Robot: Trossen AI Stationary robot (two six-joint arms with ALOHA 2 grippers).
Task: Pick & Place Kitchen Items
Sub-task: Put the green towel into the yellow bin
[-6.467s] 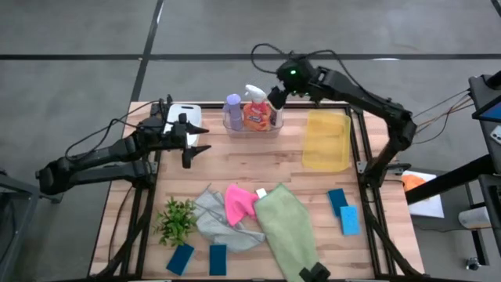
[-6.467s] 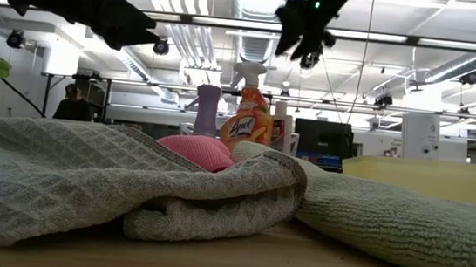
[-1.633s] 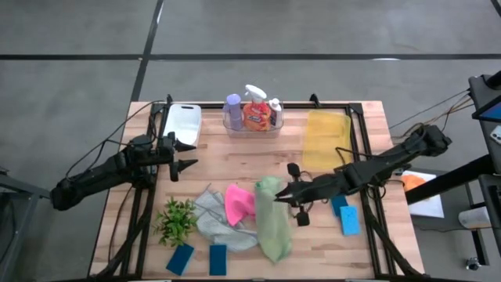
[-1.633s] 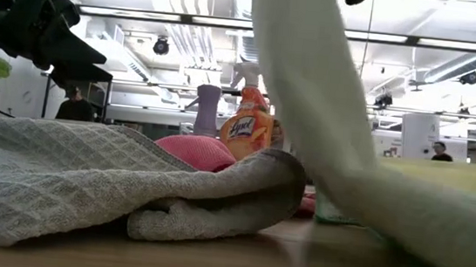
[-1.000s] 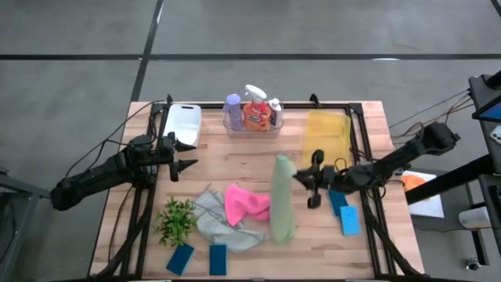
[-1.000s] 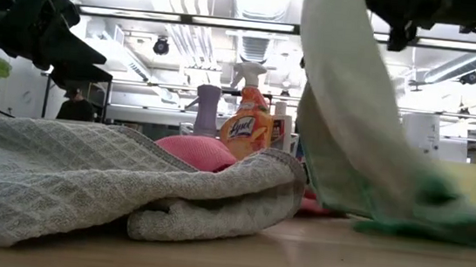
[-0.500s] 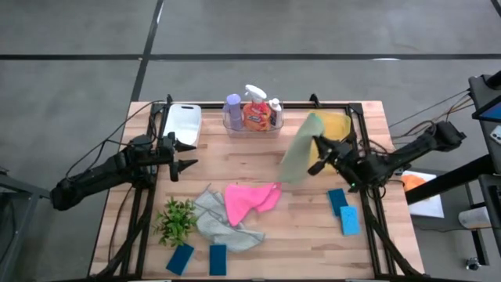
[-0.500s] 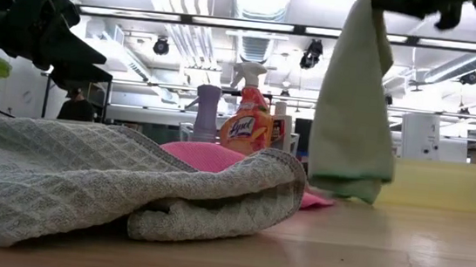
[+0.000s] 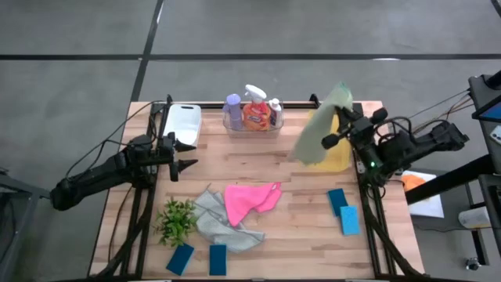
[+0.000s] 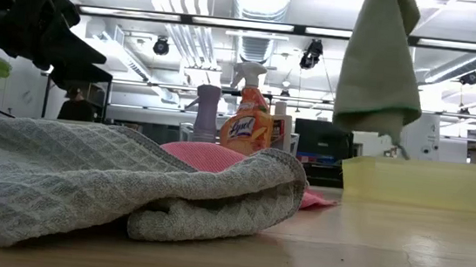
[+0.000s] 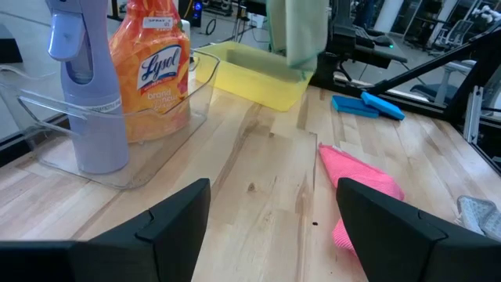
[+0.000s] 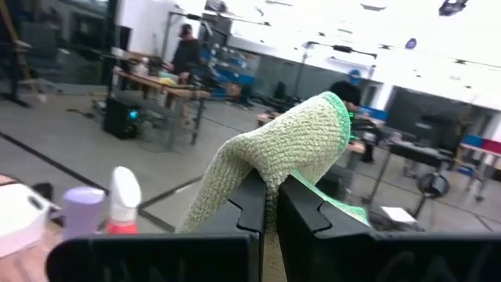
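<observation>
high view | right hand [image 9: 342, 119] pinches green cloth [image 9: 319, 130] above yellow tray [image 9: 338, 153]

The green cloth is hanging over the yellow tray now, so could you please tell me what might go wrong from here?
1. The green cloth hangs long from the right end effector, shut on one pinched fold; released here, part of it may drape over the rim of the yellow tray onto the table.
2. Its free end swings toward the clear tray of bottles, so a sideways move could brush the orange spray bottle.
</observation>
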